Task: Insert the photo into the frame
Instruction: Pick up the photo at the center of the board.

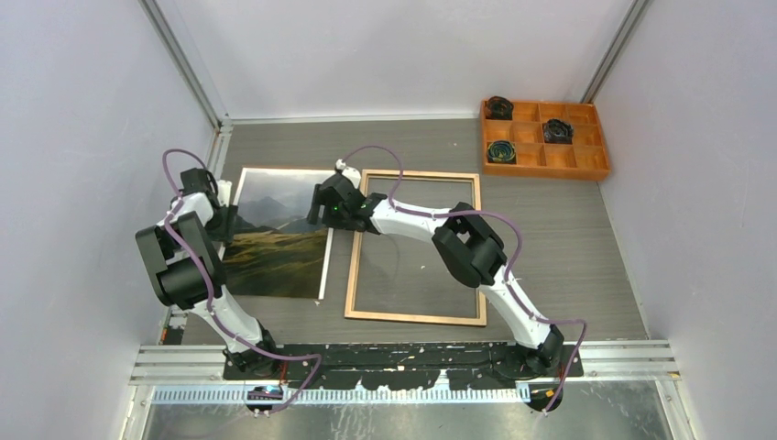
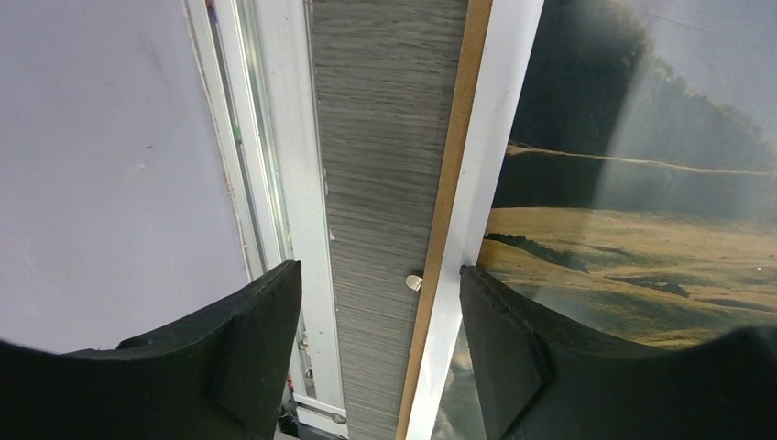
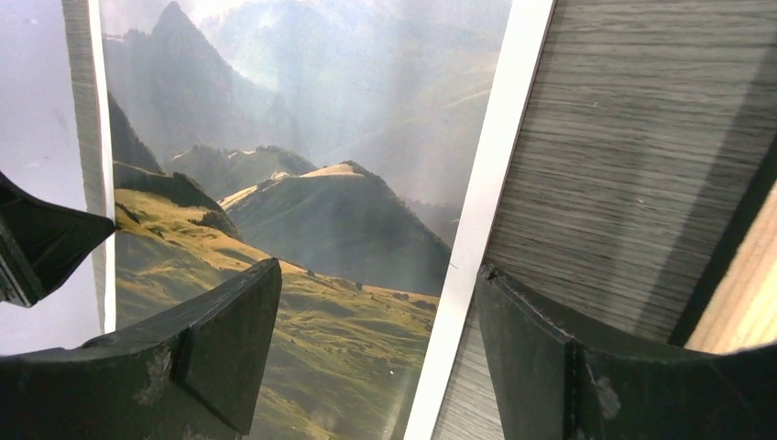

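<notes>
The photo, a mountain landscape with a thin white border, lies flat on the table left of the frame. A brown backing panel's edge shows under its left side. The frame lies with its light wood side up, empty. My left gripper is open over the photo's left edge, one finger on each side of it. My right gripper is open over the photo's right edge, one finger above the print, the other above the table.
An orange compartment tray with dark round items stands at the back right. Metal rails run along the near and left table edges. White walls enclose the table. The frame's side shows in the right wrist view.
</notes>
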### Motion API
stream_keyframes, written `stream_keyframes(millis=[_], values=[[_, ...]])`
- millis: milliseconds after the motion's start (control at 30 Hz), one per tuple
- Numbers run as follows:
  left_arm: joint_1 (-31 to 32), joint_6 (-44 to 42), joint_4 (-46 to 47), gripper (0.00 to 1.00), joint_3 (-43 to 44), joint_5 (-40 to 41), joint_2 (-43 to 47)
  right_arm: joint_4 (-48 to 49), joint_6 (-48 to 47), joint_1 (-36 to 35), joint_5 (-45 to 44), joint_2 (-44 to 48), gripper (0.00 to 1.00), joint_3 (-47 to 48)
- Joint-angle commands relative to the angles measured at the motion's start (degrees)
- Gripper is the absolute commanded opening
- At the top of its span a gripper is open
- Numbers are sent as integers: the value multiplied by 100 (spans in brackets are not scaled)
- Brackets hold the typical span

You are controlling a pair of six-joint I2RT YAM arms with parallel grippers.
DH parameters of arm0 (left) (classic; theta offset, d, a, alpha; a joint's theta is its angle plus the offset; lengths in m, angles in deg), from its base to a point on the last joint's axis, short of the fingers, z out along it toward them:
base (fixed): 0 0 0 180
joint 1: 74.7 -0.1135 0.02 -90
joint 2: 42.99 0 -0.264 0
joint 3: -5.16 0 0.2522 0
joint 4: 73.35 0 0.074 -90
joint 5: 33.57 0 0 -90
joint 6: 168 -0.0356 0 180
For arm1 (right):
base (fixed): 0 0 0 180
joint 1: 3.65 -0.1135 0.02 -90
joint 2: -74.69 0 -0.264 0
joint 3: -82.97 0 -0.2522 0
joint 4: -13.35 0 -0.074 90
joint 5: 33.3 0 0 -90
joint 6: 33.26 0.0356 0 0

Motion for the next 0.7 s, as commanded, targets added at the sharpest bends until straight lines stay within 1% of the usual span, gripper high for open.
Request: stream_keyframes(millis=[0, 333, 400, 667], values=[[51, -60, -4, 67, -422, -220, -416, 982, 175, -140, 644, 546, 80, 28], [202, -80, -40, 67, -468, -215, -406, 1069, -122, -240, 665, 905, 80, -249], [249, -75, -31, 67, -499, -180, -381, 1189, -132, -246, 891, 966, 80, -308], [259, -168, -90, 69, -530, -268, -243, 1442, -127, -257, 1087, 1015, 80, -417]])
